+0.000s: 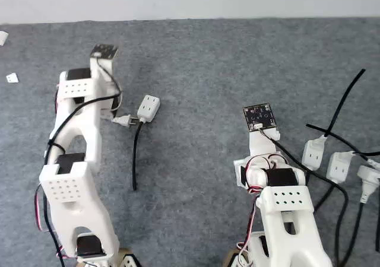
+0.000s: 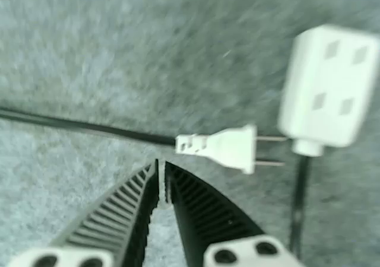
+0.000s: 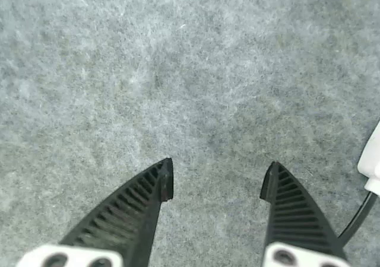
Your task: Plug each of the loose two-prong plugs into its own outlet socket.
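Note:
A white two-prong plug [image 2: 222,148] lies flat on the grey carpet, its black cord [image 2: 83,126] trailing away. Its prongs point at the cord end of a white outlet socket [image 2: 329,95] and lie outside its slots. My left gripper [image 2: 161,163] is shut with nothing in it, its tips just short of the plug's body. In the high view the same plug [image 1: 123,121] and socket [image 1: 148,108] lie beside the left arm. My right gripper [image 3: 219,178] is open over bare carpet, with a white socket [image 3: 374,160] beside it. Two more sockets [image 1: 313,152] [image 1: 339,165] and a plugged-in plug [image 1: 368,181] lie at the right.
Black cords [image 1: 341,110] cross the carpet at the far right. The left socket's cord [image 1: 135,160] runs toward the front. Two small white scraps [image 1: 12,78] lie at the far left edge. A pale wall borders the carpet at the back.

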